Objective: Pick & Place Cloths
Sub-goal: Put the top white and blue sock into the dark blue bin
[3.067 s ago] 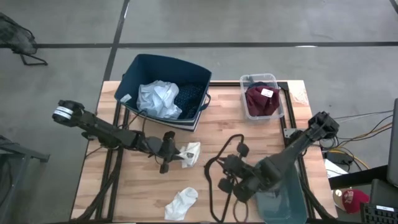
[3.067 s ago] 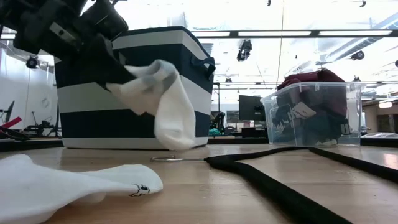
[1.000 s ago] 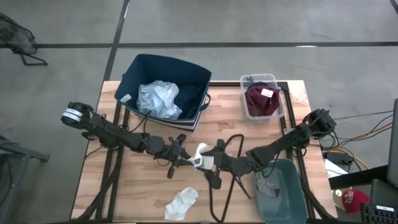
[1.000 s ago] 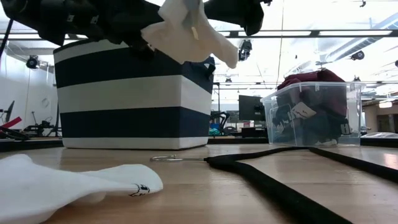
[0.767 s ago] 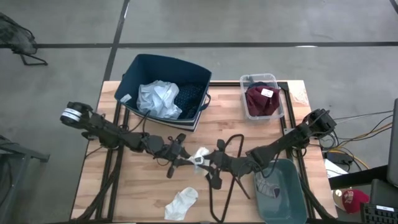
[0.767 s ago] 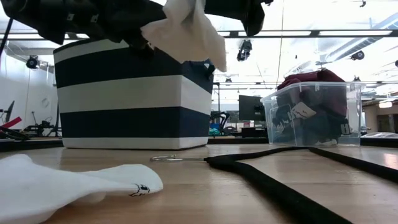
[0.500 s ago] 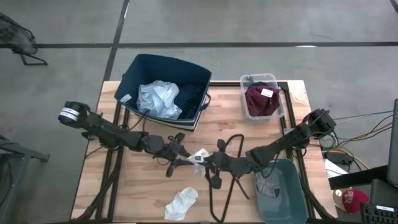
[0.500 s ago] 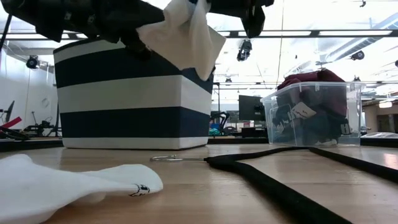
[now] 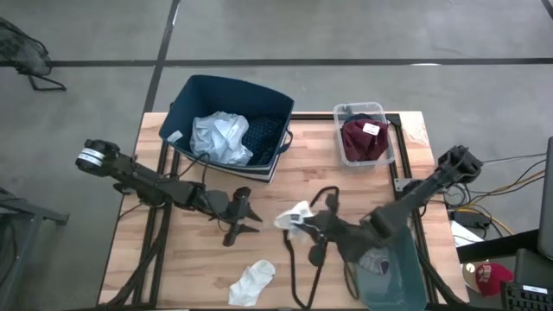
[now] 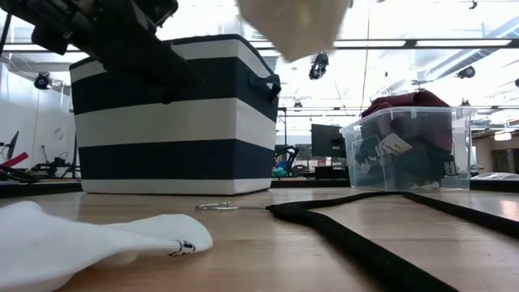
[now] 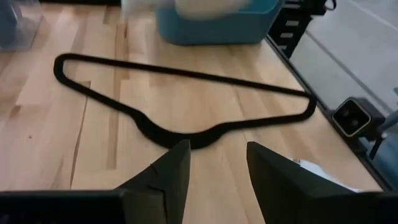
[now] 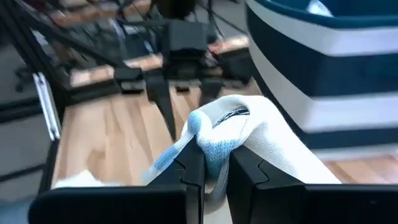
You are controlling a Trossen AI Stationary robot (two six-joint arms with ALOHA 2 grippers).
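Note:
A small white sock with a pale blue patch hangs in the air from my shut right gripper over the table's middle; in the low view this sock is at the top edge. My left gripper stands open and empty a short way to the sock's left, and its fingers point over the black hanger. A second white sock lies flat by the near edge. The navy bin holds the pale blue shirt and a navy patterned piece. My right gripper pinches the sock between its two fingers at a bunched fold by the pale blue patch. The sock is lifted clear of the table and drapes slack over and beside the fingers.
A clear plastic box with maroon cloth stands at the far right. A teal bin sits at the near right under my right arm. The thin black hanger lies on the wood between the grippers and the near edge.
Both grippers were at the sock half a second ago. My left gripper has let go and drawn back toward the table's left. My right gripper has kept the sock and carried it up and a little to the right; it now hangs from that gripper alone.

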